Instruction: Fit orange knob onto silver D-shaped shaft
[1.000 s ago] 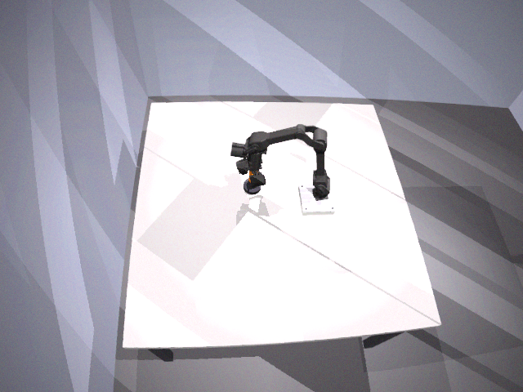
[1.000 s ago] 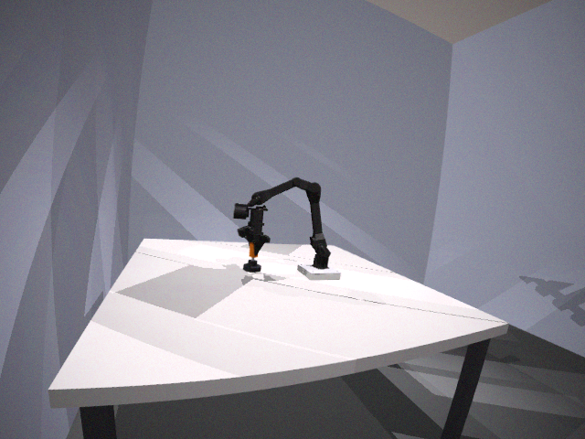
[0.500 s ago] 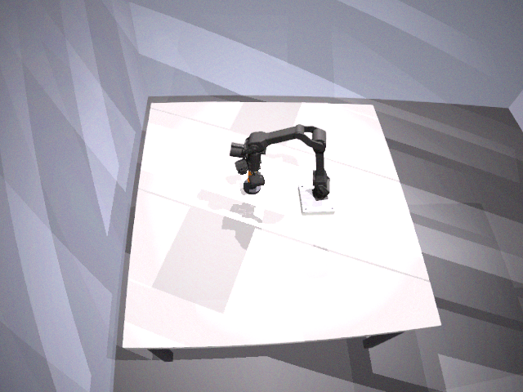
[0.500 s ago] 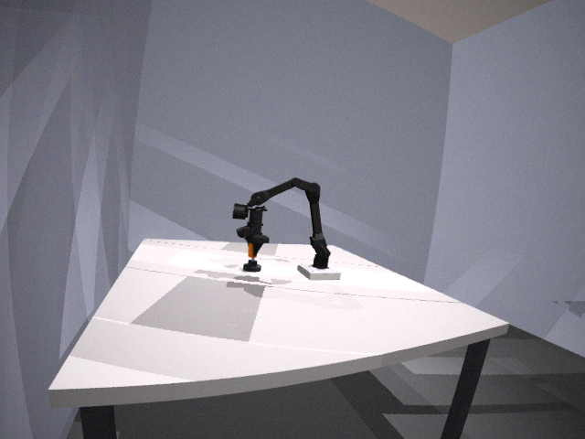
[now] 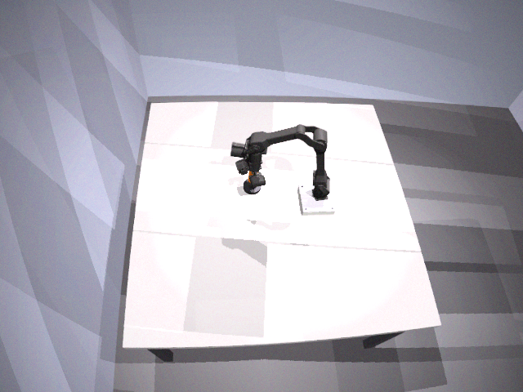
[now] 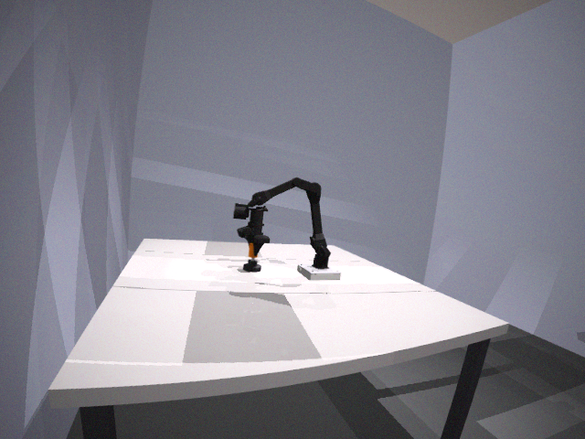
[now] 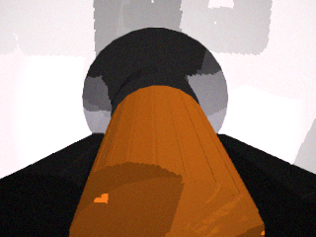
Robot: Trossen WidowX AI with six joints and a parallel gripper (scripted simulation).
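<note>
The orange knob is upright between the fingers of my gripper, which is shut on it and points down. The round dark pedestal stands on the table below the knob. In the wrist view the knob's far end overlaps the pedestal's raised middle. The silver shaft and the hole under the knob are hidden, so I cannot tell how their flat sides lie or whether the knob touches the shaft.
The arm's white base plate lies to the right of the pedestal. The white table carries patchy shadows. The arm arches from its base over to the pedestal.
</note>
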